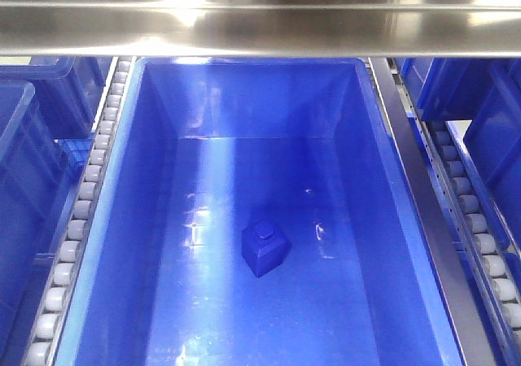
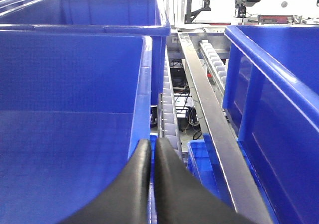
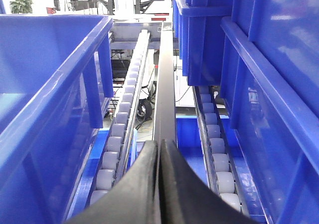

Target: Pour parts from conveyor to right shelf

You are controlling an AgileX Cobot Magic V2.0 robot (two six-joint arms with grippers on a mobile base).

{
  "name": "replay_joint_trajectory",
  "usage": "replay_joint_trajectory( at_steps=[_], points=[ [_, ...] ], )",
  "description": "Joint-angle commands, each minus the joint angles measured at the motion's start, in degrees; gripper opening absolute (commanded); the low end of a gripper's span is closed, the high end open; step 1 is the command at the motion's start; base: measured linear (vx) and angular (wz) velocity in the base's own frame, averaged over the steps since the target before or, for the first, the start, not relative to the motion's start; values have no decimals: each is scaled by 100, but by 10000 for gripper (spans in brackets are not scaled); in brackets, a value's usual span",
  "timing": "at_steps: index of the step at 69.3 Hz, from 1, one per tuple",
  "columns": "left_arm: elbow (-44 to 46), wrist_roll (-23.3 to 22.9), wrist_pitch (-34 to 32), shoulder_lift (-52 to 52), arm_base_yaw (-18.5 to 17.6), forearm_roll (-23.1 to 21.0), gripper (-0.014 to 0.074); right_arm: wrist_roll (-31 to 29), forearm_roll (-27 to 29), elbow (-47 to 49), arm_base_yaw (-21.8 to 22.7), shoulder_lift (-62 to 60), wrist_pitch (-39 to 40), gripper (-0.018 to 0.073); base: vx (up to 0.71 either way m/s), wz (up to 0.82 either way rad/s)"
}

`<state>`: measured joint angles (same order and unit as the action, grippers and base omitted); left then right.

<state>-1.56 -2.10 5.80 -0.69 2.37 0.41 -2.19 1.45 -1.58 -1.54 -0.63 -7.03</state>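
**Blue block lying in shelf bin; both grippers closed and empty**

Front view: one small dark-blue plastic block with a round stud on top rests on the floor of a large, deep, glossy blue rectangular plastic bin, roughly mid-floor and well apart from all four walls. The block sits slightly tilted, stud uppermost. The bin stands on the stainless-steel rack, between two rows of small grey rollers; a polished steel crossbar runs above the bin's far end. Further blue bins flank it on both sides.

Left wrist view: the left gripper has its two black curved fingers pressed together, tips touching, with nothing between them. It sits beside the rim of a blue bin wall, over the gap with a roller track and a steel rail.

Right wrist view: the right gripper is likewise clenched, fingers meeting at the tips and empty. It points along a steel divider rail running between two roller tracks, with blue bins on either side.

The conveyor does not appear in any view.
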Motion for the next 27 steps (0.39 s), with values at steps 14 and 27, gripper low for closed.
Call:
replay_joint_trajectory(
  at_steps=[14, 27],
  points=[
    [113, -49, -454, -67, -30, -41, -6, -53, -25, -43, -4, -71, 461, -5, 0, 0],
    [113, -49, -454, -67, -30, -41, -6, -53, -25, -43, -4, -71, 461, -5, 0, 0]
  ],
)
